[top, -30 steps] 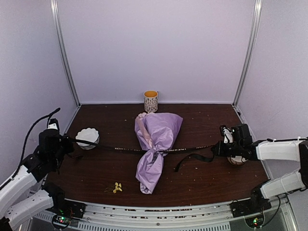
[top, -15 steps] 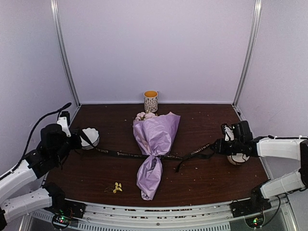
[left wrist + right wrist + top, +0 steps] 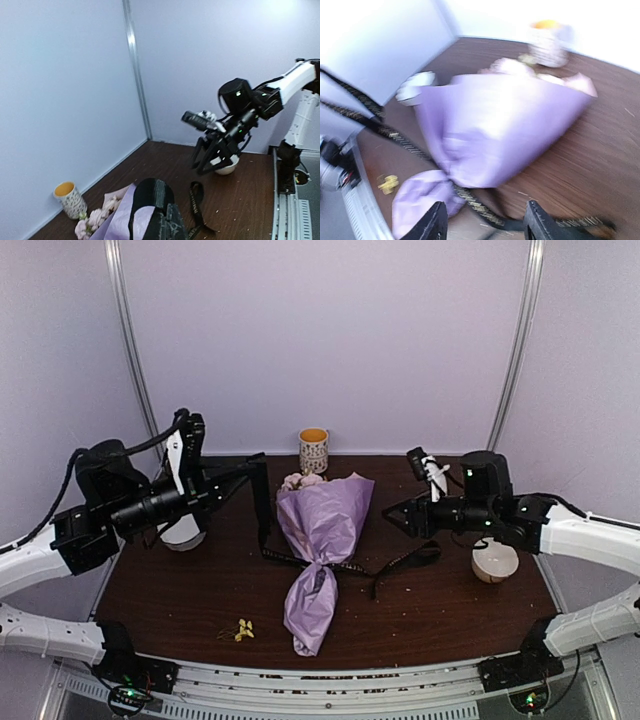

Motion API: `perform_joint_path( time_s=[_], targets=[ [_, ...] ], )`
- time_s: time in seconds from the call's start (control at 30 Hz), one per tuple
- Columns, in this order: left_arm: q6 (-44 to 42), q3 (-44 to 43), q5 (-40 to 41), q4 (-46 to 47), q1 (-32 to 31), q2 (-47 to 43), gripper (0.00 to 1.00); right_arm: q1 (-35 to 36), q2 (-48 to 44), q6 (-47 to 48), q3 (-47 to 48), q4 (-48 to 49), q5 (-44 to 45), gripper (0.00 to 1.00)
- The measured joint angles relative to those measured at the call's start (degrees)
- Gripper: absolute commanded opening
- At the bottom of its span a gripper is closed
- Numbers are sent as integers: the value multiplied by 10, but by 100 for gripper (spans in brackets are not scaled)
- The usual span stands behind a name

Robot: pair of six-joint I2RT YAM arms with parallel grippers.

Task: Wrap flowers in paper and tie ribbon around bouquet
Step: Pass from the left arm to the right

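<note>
Hanging from the pinching left jaws, the ribbon circles the bouquet (seemingly knotted), clear of the spread right jaws.

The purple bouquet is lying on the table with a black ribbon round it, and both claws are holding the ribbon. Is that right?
Not quite. Only the left claw holds the ribbon. The right claw is open and holds nothing, as the top view shows. The bouquet does lie on the table with the ribbon round it.
</note>
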State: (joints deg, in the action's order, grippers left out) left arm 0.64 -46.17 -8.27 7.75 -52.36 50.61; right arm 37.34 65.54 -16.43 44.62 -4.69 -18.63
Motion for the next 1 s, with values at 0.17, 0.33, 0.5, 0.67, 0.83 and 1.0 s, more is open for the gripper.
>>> perform_joint_path(
  time_s=[0.17, 0.33, 0.5, 0.67, 0.83, 1.0],
  targets=[
    [-36, -45, -82, 15, -18, 25, 0, 127, 96, 94, 84, 54, -66, 57],
    [-47, -61, -124, 29, -21, 42, 0, 187, 222, 153, 181, 80, -111, 60],
    [-47, -81, -134, 35, -24, 60, 0, 189, 296, 170, 216, 93, -146, 60],
    [-46, -87, -134, 42, -24, 66, 0, 192, 322, 170, 216, 112, -154, 50],
    [-47, -89, -134, 43, -24, 72, 0, 193, 346, 160, 222, 132, -142, 21],
    [-47, -89, -108, 41, -24, 68, 0, 193, 354, 138, 224, 140, -121, 0]
  ],
)
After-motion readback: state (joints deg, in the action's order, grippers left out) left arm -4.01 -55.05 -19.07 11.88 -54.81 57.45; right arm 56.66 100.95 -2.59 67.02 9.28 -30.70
